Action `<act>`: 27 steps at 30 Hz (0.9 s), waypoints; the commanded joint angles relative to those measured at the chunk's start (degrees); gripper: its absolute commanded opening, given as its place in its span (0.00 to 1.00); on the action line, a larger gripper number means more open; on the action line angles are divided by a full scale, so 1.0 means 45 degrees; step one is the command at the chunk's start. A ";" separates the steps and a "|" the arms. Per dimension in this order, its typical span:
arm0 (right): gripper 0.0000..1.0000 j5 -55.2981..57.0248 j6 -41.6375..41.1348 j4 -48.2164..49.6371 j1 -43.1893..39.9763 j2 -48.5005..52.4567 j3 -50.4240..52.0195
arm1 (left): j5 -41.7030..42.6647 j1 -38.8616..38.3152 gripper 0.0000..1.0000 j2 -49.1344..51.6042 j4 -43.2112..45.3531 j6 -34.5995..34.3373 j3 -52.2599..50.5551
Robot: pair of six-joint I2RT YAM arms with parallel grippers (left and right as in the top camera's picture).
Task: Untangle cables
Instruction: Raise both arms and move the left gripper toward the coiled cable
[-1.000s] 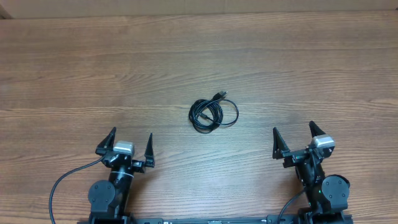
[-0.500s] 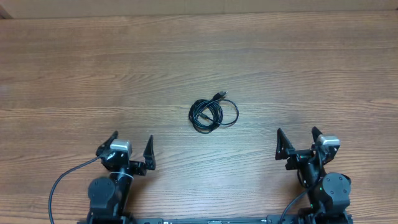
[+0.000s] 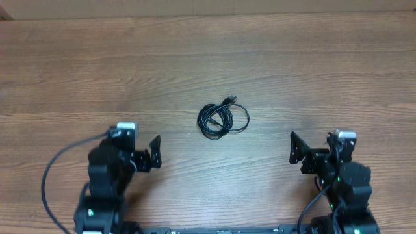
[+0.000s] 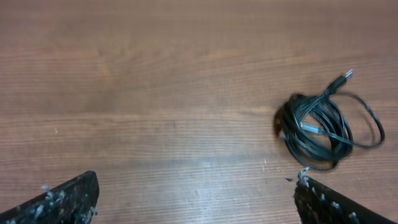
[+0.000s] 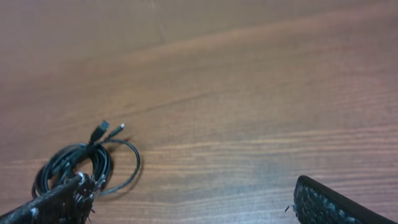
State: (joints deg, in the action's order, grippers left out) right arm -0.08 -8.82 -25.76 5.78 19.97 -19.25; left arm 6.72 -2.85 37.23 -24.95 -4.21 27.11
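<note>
Cables (image 3: 223,119) stay put; left tool (image 3: 138,142) and right tool (image 3: 314,144), jaws apart, have shifted slightly.

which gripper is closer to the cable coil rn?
Left, but only barely. In the overhead view the left gripper sits below-left of the cable coil and the right gripper below-right, both open and apart from it.

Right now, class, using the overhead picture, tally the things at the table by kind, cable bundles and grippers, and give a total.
Cable bundle: 1
Grippers: 2 (left gripper, right gripper)
Total: 3
</note>
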 commanded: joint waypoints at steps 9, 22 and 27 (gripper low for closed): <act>1.00 -0.0593 -0.0092 -0.1972 0.0107 0.4731 -0.3526 | 0.1613 0.0049 1.00 0.5338 -0.4760 -0.0845 0.5848; 1.00 -0.2395 -0.0092 -0.2487 0.0107 0.7164 -0.5338 | 0.2531 0.0010 1.00 0.7932 -0.2652 -0.3502 0.6178; 1.00 -0.2579 -0.0083 -0.2288 0.0107 0.7164 -0.5338 | 0.3181 -0.0913 1.00 0.8636 -0.1020 -0.4167 0.6178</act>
State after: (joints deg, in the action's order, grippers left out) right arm -10.41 -8.99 -36.91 5.78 52.36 -41.47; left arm 18.13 -4.23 74.72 -31.31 -19.20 53.63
